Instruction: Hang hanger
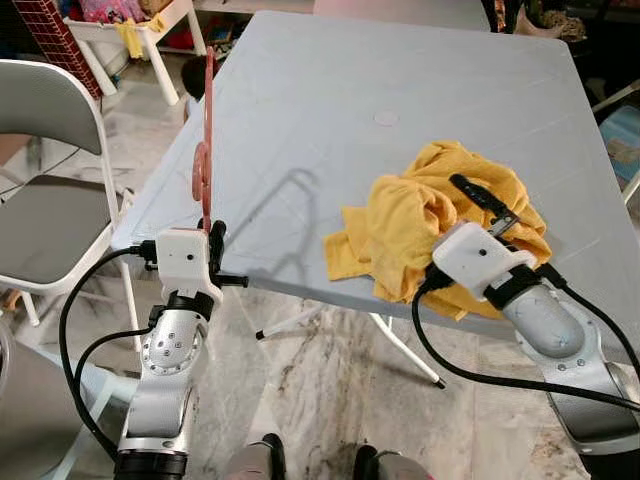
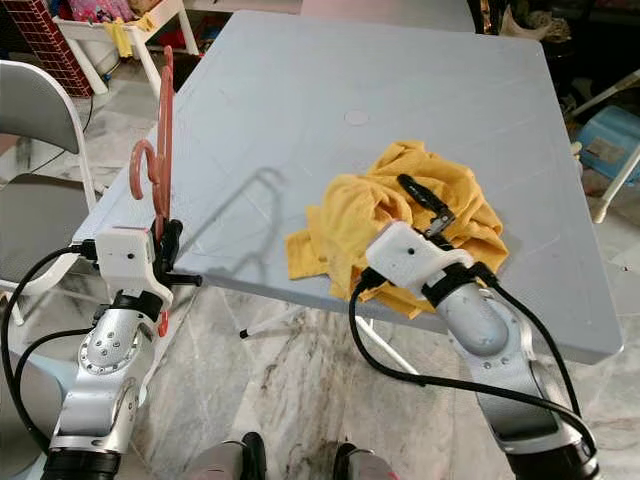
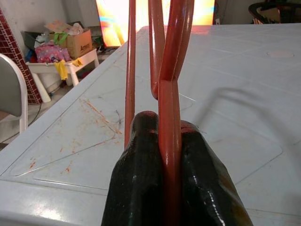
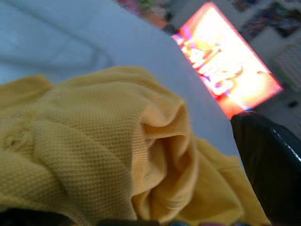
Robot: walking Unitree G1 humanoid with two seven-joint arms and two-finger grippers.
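Note:
A salmon-red hanger (image 1: 207,130) stands upright at the left edge of the grey table (image 1: 330,90). My left gripper (image 1: 212,235) is shut on its lower bar, and in the left wrist view the two black fingers (image 3: 141,179) pinch the red rod (image 3: 169,94). A crumpled yellow cloth (image 1: 420,215) lies near the table's front right edge. My right gripper (image 1: 470,200) is open and pressed into that cloth: one black finger lies on top and the other is buried in the folds. The right wrist view has the yellow fabric (image 4: 117,141) between the fingers (image 4: 273,160).
A grey folding chair (image 1: 50,180) stands close to the left of the table. A small white table with clutter (image 1: 130,30) is at the back left, and a blue stool (image 1: 622,135) at the right. Marble floor lies below the table's front edge.

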